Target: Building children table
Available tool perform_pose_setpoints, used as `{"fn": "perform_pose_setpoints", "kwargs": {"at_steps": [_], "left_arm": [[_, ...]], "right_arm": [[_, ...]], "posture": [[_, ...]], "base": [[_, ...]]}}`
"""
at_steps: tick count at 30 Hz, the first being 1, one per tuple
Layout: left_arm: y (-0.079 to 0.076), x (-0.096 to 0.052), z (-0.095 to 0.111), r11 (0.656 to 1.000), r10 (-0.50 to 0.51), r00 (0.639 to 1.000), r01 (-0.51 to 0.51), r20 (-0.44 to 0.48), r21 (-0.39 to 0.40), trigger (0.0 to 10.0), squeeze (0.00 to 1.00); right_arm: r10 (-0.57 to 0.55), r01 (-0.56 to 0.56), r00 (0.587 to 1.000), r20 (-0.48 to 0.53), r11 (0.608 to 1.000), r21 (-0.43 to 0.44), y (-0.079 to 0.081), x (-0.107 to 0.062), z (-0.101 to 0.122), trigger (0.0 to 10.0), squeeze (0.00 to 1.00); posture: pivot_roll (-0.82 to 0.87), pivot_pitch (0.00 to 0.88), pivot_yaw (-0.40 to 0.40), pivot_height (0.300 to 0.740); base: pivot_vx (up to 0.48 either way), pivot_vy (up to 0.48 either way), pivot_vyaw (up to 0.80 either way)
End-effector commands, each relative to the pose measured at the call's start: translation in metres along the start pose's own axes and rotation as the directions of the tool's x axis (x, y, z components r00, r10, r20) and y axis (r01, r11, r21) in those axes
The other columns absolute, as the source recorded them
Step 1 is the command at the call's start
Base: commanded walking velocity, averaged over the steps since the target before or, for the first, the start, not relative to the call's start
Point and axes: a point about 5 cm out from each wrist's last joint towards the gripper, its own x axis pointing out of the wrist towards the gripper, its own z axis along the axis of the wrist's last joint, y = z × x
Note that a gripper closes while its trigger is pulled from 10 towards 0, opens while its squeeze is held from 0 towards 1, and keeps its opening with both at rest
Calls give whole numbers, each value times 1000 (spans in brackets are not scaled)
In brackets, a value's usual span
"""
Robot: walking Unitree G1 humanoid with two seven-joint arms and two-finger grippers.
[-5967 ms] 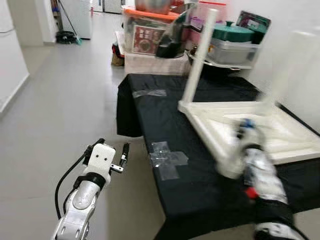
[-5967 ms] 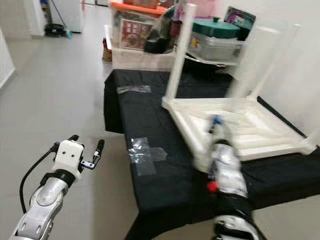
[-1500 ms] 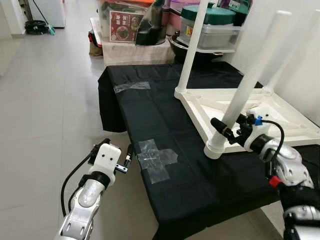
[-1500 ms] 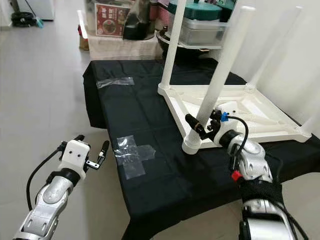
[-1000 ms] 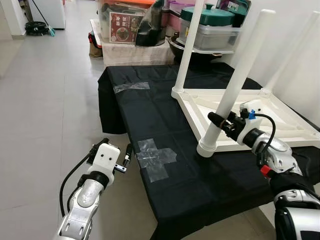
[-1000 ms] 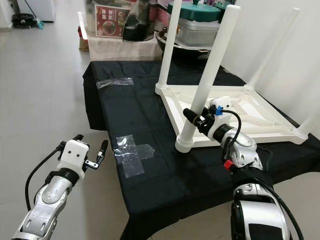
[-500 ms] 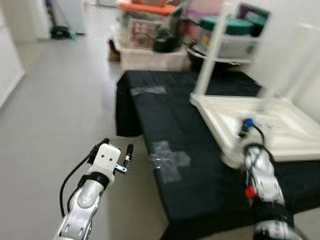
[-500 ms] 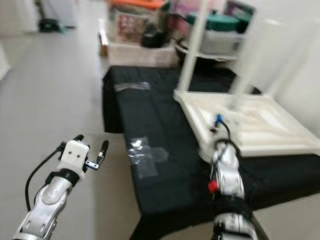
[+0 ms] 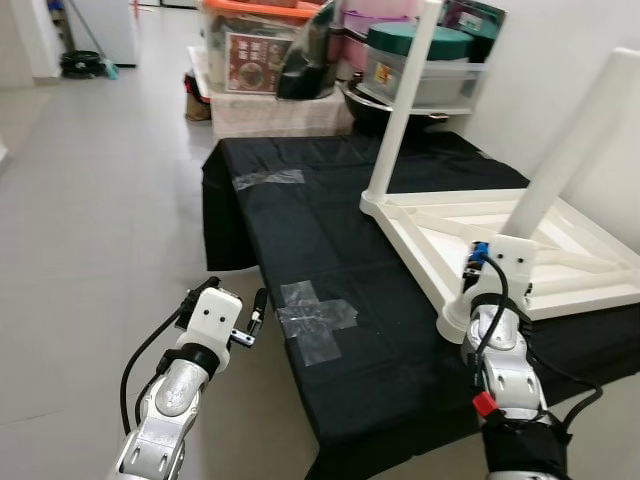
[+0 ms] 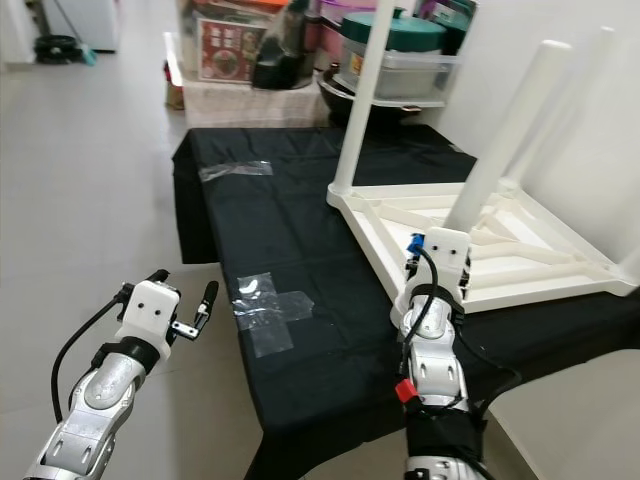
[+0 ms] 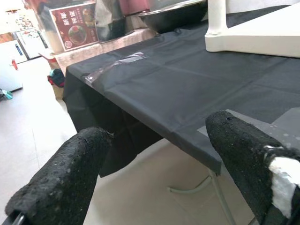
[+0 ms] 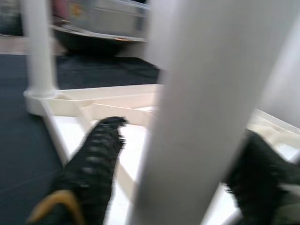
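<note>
Right wrist view is showing the right gripper (image 12: 178, 183) fingers spread around the table leg (image 12: 206, 108); left gripper (image 9: 222, 312) is hovering unclenched beside the black tablecloth (image 9: 330, 230).

A black cloth (image 9: 330, 230) covers the work surface and hangs over its near and left edges. Two patches of clear tape sit on it: a cross-shaped patch (image 9: 315, 318) near the front edge and a strip (image 9: 268, 179) further back. Behind the cloth stands a white storage box (image 9: 270, 112) bearing a clear bin with an orange lid (image 9: 250, 40). Beside these are a dark wok (image 9: 385, 105) and a grey container with a green lid (image 9: 425, 65). The floor (image 9: 100, 220) is pale grey tile.
</note>
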Motion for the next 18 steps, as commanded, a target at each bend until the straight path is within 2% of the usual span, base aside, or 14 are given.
{"fn": "perform_pose_setpoints", "kwargs": {"at_steps": [1, 2, 3, 4, 5, 6, 8, 10, 12, 13, 14, 15, 16, 18], "left_arm": [[-2, -2, -3, 1000, -9, 1000, 9, -12, 5, 10000, 0], [-2, -2, -3, 1000, -9, 1000, 9, -12, 5, 10000, 0], [-1, -1, -3, 1000, -8, 1000, 8, -12, 5, 10000, 0], [-1, -1, -3, 1000, -8, 1000, 8, -12, 5, 10000, 0], [-1, -1, -3, 1000, -9, 1000, 9, -12, 6, 10000, 0], [-1, -1, -3, 1000, -9, 1000, 9, -12, 6, 10000, 0], [-2, 1, -3, 1000, -10, 1000, 10, -11, 7, 10000, 0], [-2, 1, -3, 1000, -10, 1000, 10, -11, 7, 10000, 0], [-2, 2, -2, 1000, -8, 1000, 8, -8, 7, 10000, 0], [-2, 2, -2, 1000, -8, 1000, 8, -8, 7, 10000, 0], [-1, 2, -2, 1000, -7, 1000, 7, -7, 7, 10000, 0], [-1, 1, -3, 1000, -6, 1000, 6, -8, 7, 10000, 0], [-1, 1, -3, 1000, -5, 1000, 6, -8, 7, 10000, 0], [-2, 1, -3, 1000, -6, 1000, 7, -9, 7, 10000, 0]], "right_arm": [[65, -64, 994, 84, 998, -7, -2, 4, 16, 10000, 867], [65, -64, 994, 84, 998, -7, -2, 4, 16, 10000, 867], [162, -166, 980, 116, 986, 28, 0, 8, 23, 10000, 0], [162, -166, 980, 116, 986, 28, 0, 8, 23, 10000, 0], [270, -282, 950, 155, 958, 59, -1, 14, 31, 10000, 0], [270, -282, 950, 155, 958, 59, -1, 14, 31, 10000, 0], [467, -467, 874, 133, 883, -32, -13, 28, 28, 10000, 0], [467, -467, 874, 133, 883, -32, -13, 28, 28, 10000, 0], [567, -563, 823, 40, 822, -86, -27, 35, 17, 10000, 0], [567, -563, 823, 40, 822, -86, -27, 35, 17, 10000, 0], [621, -620, 784, -8, 781, -80, -31, 36, 11, 7765, 0], [666, -667, 745, -37, 743, -62, -32, 35, 7, 6784, 0], [691, -693, 720, -61, 719, -43, -34, 34, 4, 3333, 0], [707, -711, 703, -77, 703, -34, -36, 33, 0, 3333, 0]], "posture": [[29, 0, -135, 740], [29, 0, -135, 740], [26, 0, -130, 740], [26, 0, -130, 740], [25, 0, -130, 740], [25, 0, -130, 740], [26, 0, -136, 740], [26, 0, -136, 740], [30, 0, -139, 740], [30, 0, -139, 740], [32, 0, -140, 740], [32, 0, -140, 740], [31, 0, -142, 740], [33, 0, -143, 740]], "base": [[0, 0, 0], [0, 0, 0], [0, 0, 0], [0, 0, 0], [0, 0, 0], [0, 0, 0], [0, 0, 0], [0, 0, 0], [0, 0, 0], [0, 0, 0], [0, 0, 0], [0, 0, 0], [0, 0, 0], [0, 0, 0]]}}
